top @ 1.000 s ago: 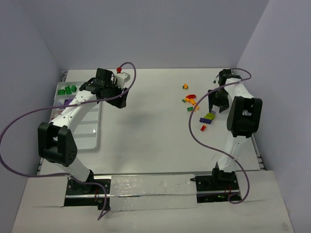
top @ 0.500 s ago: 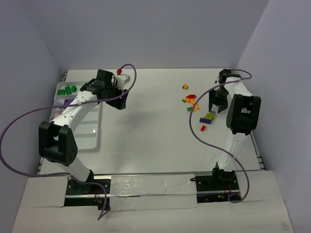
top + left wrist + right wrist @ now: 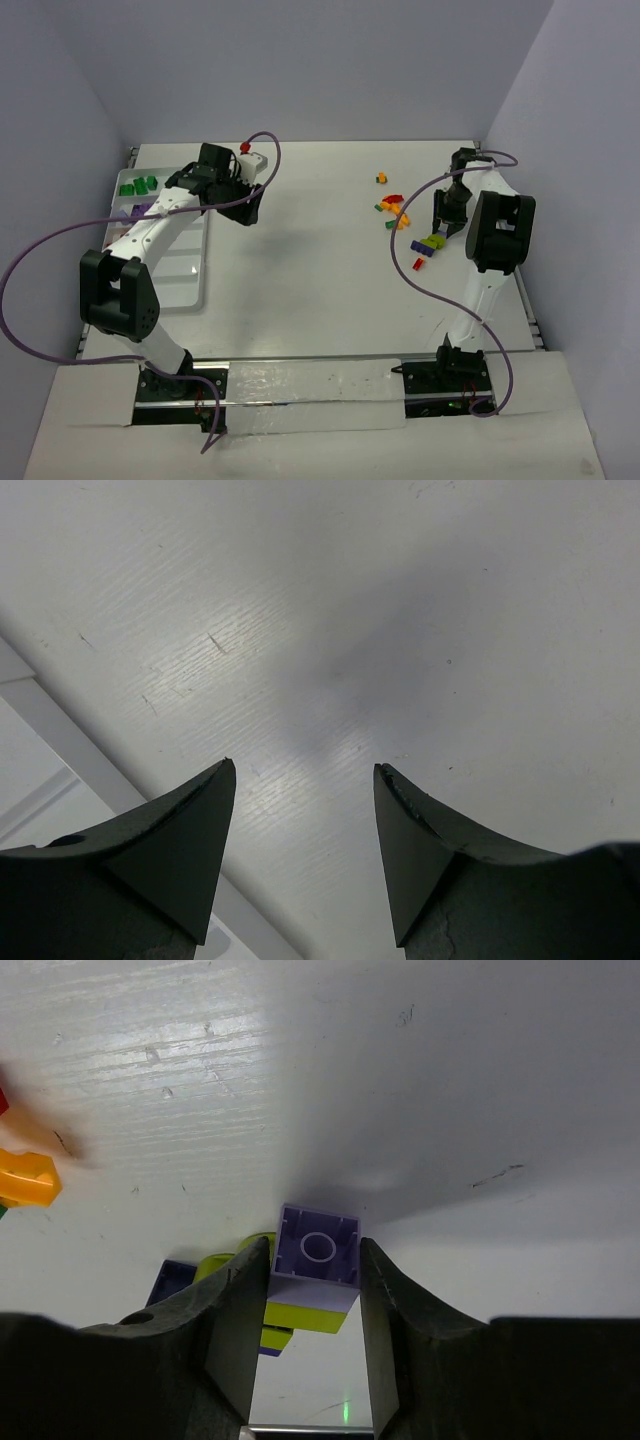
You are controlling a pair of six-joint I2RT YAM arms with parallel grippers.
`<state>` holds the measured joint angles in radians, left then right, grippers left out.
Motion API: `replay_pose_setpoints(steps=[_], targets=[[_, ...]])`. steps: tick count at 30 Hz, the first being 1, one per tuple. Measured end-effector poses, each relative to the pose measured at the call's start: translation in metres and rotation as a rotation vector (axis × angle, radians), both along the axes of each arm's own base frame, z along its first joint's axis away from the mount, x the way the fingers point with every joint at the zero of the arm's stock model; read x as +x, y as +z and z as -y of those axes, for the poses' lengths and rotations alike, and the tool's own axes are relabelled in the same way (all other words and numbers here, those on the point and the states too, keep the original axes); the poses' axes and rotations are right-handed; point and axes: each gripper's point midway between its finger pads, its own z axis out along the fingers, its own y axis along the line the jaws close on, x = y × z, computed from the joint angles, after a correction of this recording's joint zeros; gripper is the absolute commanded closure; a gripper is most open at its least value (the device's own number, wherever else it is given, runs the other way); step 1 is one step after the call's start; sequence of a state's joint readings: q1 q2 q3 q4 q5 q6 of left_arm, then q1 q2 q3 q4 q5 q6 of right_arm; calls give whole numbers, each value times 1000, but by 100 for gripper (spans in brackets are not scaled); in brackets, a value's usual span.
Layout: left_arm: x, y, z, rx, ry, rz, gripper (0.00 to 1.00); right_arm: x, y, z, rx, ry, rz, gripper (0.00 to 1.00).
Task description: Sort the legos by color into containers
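Note:
My right gripper point(image 3: 313, 1243) has its fingers pressed against both sides of a purple lego point(image 3: 318, 1257) that sits on a lime lego point(image 3: 305, 1316) on the table. From above, this stack point(image 3: 432, 241) lies at the right, under the right gripper point(image 3: 441, 230). More legos point(image 3: 392, 207) in red, orange and green lie scattered nearby. The white tray of containers point(image 3: 185, 275) is at the far left, with green legos point(image 3: 138, 185) in its far compartment. My left gripper point(image 3: 303, 770) hangs open and empty over bare table beside the tray.
An orange lego point(image 3: 25, 1180) and a dark purple one point(image 3: 172, 1280) lie left of the right fingers. A lone red lego point(image 3: 419, 264) sits nearer the arm bases. Purple cables loop over both arms. Walls close in the table at the back and sides.
The right gripper has come down and toward the purple-and-lime stack, and its jaws have narrowed onto the purple lego. The left arm has stayed still.

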<state>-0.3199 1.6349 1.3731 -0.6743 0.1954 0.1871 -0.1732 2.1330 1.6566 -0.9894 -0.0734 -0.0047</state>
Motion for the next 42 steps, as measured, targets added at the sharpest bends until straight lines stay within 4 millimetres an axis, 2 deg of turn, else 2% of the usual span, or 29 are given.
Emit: replay_pose_setpoints(steps=[7, 10, 13, 17, 21, 23, 25, 28, 32, 34, 37, 42], targets=[[1, -1, -1, 5, 3, 0, 33, 0, 1, -2, 26, -23, 1, 89], [1, -1, -1, 5, 3, 1, 30, 1, 5, -6, 52, -28, 4, 99], [1, -1, -1, 6, 2, 3, 24, 12, 18, -11, 85, -35, 38, 100], [2, 0, 0, 4, -4, 8, 19, 41, 46, -21, 151, -34, 147, 100], [-5, 9, 14, -73, -49, 3, 17, 58, 70, -42, 239, -33, 238, 100], [-10, 22, 24, -135, -78, 11, 14, 62, 82, -59, 283, -24, 277, 100], [-15, 41, 39, -235, -105, 30, 10, 65, 94, -85, 342, -15, 323, 100], [-25, 73, 61, -410, -146, 66, 9, 69, 112, -132, 435, 9, 384, 100], [-33, 96, 82, -579, -162, 44, 10, 71, 132, -206, 544, 63, 443, 100], [-33, 96, 89, -639, -148, 16, 11, 68, 137, -236, 595, 58, 440, 100], [-30, 86, 95, -686, -102, -38, 13, 65, 147, -268, 659, 26, 430, 100], [-19, 71, 98, -713, -17, -100, 17, 60, 160, -295, 738, -51, 434, 100]])
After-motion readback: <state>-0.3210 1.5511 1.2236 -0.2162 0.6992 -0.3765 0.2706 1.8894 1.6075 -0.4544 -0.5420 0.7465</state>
